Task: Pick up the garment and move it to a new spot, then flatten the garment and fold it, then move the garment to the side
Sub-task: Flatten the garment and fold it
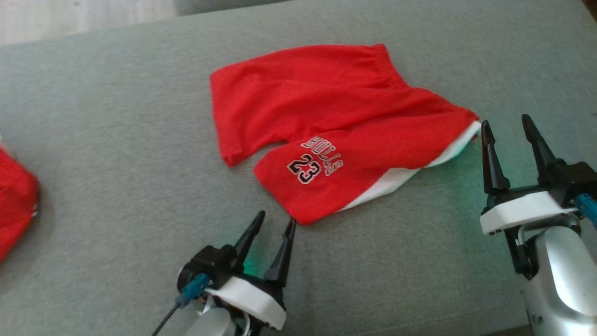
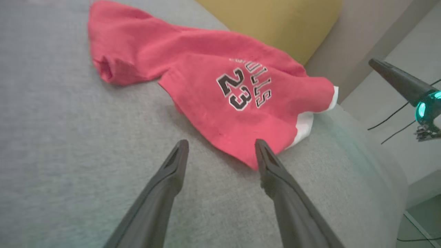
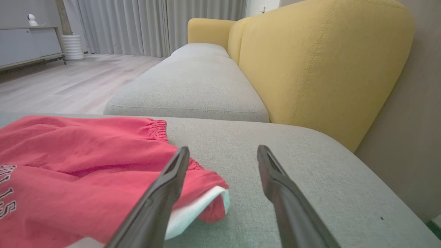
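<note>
- Broadly, a grey seat cushion (image 1: 116,140) spreads under everything, running from the near edge to the far edge.
- A yellow backrest (image 3: 310,62) rises beyond the cushion's right end.
- The red shorts (image 1: 326,107) lie spread on the cushion, centre to right, with the waistband at the far right and both legs pointing left.
- A white panel (image 1: 396,179) shows under the near leg's edge.
- Another red cloth (image 1: 14,200) lies at the far left edge, well apart from the shorts.
- The right gripper (image 1: 506,120) is spread wide and holds nothing, one finger (image 1: 489,158) just beside the shorts' right corner.
- The left gripper (image 1: 277,217) is likewise parted and empty, its right fingertip (image 1: 292,224) at the leg's near corner; contact cannot be told.
- A "BULLS 23" print (image 1: 315,161) marks the near leg.
</note>
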